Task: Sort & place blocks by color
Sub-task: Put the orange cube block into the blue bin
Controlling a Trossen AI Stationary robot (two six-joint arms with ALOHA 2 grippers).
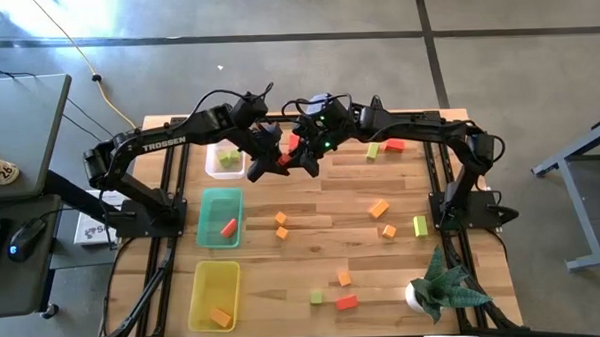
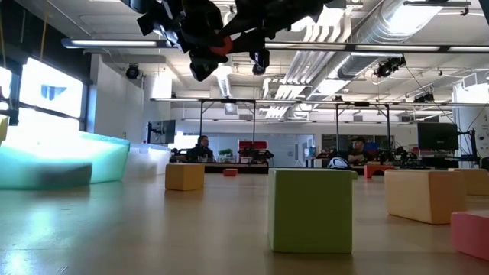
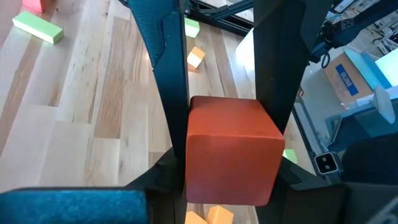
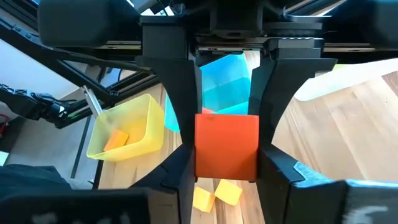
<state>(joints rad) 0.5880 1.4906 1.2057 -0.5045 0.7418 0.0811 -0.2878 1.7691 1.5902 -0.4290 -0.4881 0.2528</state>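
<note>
Handing over a red block (image 3: 230, 149) is the step in hand, by the look of it: both grippers are meeting in mid-air above the far middle of the bench (image 1: 322, 238), just beside the clear tray (image 1: 225, 171) at the far left. In each wrist view a red cube is sitting squeezed between that arm's two dark fingers, so the left gripper (image 1: 265, 155) and the right gripper (image 1: 305, 158) both seem to be gripping the same block at once. The next move probably calls for one gripper to let go cleanly while the other is keeping its hold, then for a carry to the green tray (image 1: 222, 217), where one red block is already lying; the yellow tray (image 1: 212, 294) near the front left corner is holding an orange one.

From above, the block itself is showing only as a red speck between the dark fingers. Whether the two wrist views are showing one cube or two I cannot tell for sure. The level view is cutting the arms off at its top edge.
</note>
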